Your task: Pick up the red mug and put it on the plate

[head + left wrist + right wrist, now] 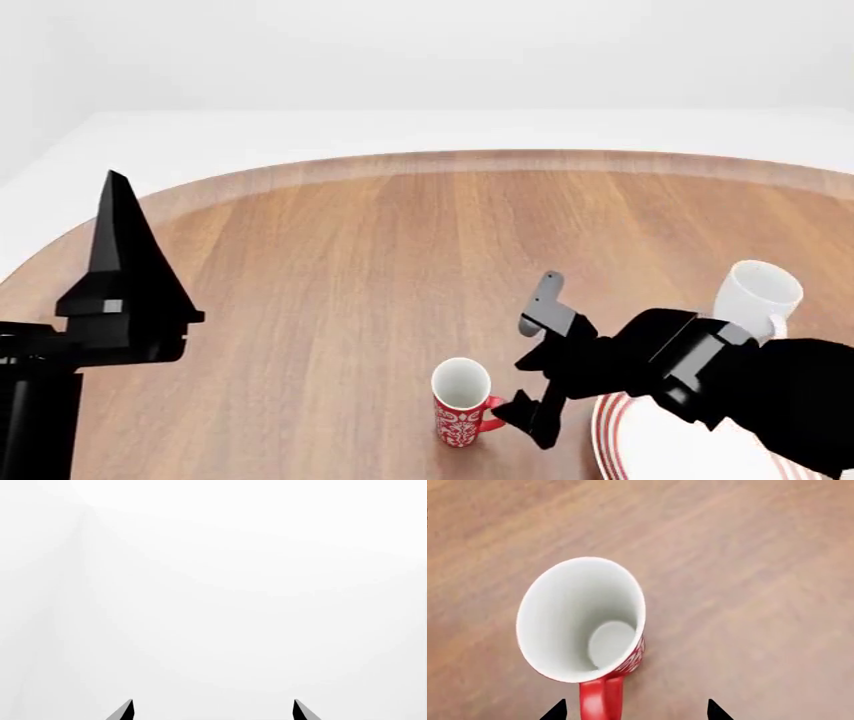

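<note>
The red mug with a white pattern stands upright on the wooden table near the front edge, its handle turned toward the right gripper. The right gripper is open just right of the mug. In the right wrist view the red mug shows from above, and its handle lies between the spread tips of the right gripper, nearer one tip and not gripped. The plate, white with red rings, lies right of the mug, partly hidden under the right arm. The left gripper is raised at the left, open and empty.
A plain white mug stands on the table behind the plate. The round wooden table stretches back to a white wall. The left wrist view shows the left gripper before plain white only.
</note>
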You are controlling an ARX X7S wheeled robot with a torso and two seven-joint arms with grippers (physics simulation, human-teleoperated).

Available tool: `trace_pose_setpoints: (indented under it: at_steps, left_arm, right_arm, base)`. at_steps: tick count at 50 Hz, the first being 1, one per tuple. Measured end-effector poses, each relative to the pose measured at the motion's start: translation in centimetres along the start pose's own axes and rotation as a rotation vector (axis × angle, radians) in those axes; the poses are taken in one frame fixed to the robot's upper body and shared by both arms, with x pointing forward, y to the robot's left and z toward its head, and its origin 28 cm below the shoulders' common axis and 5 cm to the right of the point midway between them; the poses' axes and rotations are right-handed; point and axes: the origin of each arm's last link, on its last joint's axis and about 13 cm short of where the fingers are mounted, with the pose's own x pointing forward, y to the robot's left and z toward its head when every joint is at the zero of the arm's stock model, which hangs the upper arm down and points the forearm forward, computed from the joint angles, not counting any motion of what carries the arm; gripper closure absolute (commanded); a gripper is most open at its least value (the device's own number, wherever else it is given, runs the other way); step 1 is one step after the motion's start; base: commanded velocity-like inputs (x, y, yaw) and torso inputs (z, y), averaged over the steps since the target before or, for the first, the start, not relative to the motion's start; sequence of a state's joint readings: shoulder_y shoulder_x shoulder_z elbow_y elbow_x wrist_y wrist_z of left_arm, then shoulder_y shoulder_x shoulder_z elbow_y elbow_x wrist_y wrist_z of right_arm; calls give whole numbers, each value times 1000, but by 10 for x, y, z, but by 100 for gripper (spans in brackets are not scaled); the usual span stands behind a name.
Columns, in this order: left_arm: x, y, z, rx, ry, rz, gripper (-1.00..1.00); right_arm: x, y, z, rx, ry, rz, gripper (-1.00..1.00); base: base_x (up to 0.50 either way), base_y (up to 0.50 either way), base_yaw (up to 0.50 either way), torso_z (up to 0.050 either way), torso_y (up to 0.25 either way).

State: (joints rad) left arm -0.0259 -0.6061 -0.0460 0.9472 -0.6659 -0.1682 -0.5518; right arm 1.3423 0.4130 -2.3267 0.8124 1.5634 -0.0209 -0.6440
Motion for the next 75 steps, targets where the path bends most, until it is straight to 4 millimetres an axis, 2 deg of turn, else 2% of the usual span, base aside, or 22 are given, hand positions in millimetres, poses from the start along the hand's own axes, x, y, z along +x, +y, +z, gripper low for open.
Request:
trace_pose_setpoints:
  at_steps: [10,11,27,36,43,61,68,75]
  left_arm:
    - [0,0,-1,0,1,0,-100]
    - [0,0,-1,0,1,0,-100]
    - [0,0,-2,-1,2,1,-100]
    - [0,1,-3,-1,3,1,-100]
    - [0,0,-3,0,4,0,-100]
    - [0,0,-4,1,5,-1,-100]
    - [0,0,-4,1,5,-2,-100]
    - [0,0,-4,0,4,-2,-100]
  right_arm:
    - [13,-2,-1,-11,16,27,-100]
    - [14,-2,-1,-12,17,30,100]
    - [21,0,-7,-14,24,33,100]
    - [9,4,-9,-14,4,-13,100]
    - [-15,12,-6,-31,-32,-70,100]
    - [-106,51,11,-12,-55,-299,100]
    - [-137,69,7,42,-45,-384,100]
    - [-159,85,-3,113,-41,-450,100]
  base:
    - [0,0,0,0,0]
    - [0,0,0,0,0]
    - [0,0,0,0,0]
    - [0,0,0,0,0]
    - [0,0,0,0,1]
    - [0,0,0,0,0]
    - [0,0,0,0,0]
    - [0,0,0,0,0]
